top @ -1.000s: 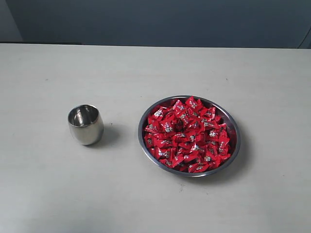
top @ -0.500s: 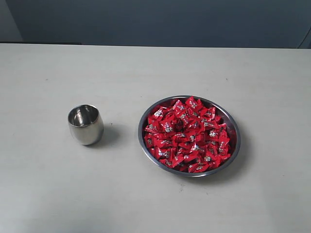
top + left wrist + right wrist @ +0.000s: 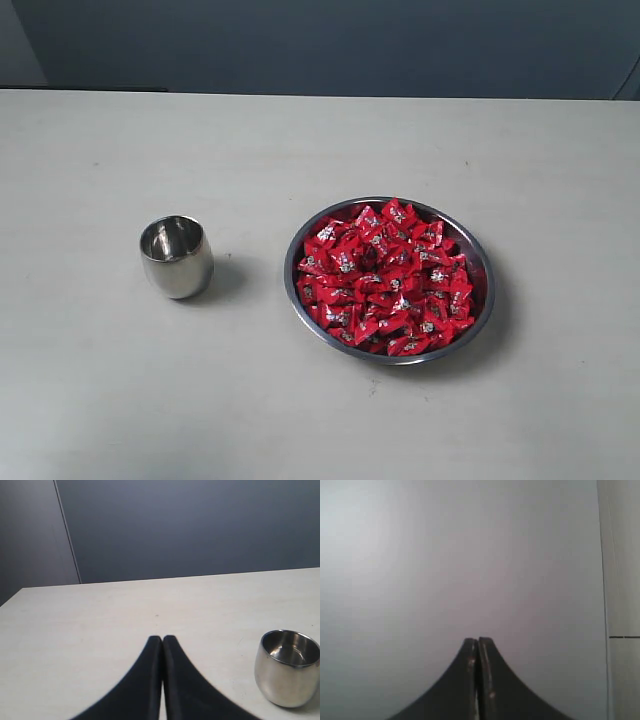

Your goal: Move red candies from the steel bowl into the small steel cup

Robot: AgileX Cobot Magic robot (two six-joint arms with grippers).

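The steel bowl [image 3: 478,262] sits right of the table's middle, heaped with red candies [image 3: 385,278] in shiny wrappers. To its left the small steel cup [image 3: 176,256] stands upright and empty; it also shows in the left wrist view [image 3: 287,668]. Neither arm appears in the exterior view. My left gripper [image 3: 162,639] is shut with nothing between its black fingers, well above the table, with the cup off to one side. My right gripper [image 3: 478,641] is shut too, empty, facing a plain grey wall.
The pale table [image 3: 320,140] runs back to a dark blue-grey wall [image 3: 330,45]. A wall seam and lighter panel [image 3: 620,580] show in the right wrist view.
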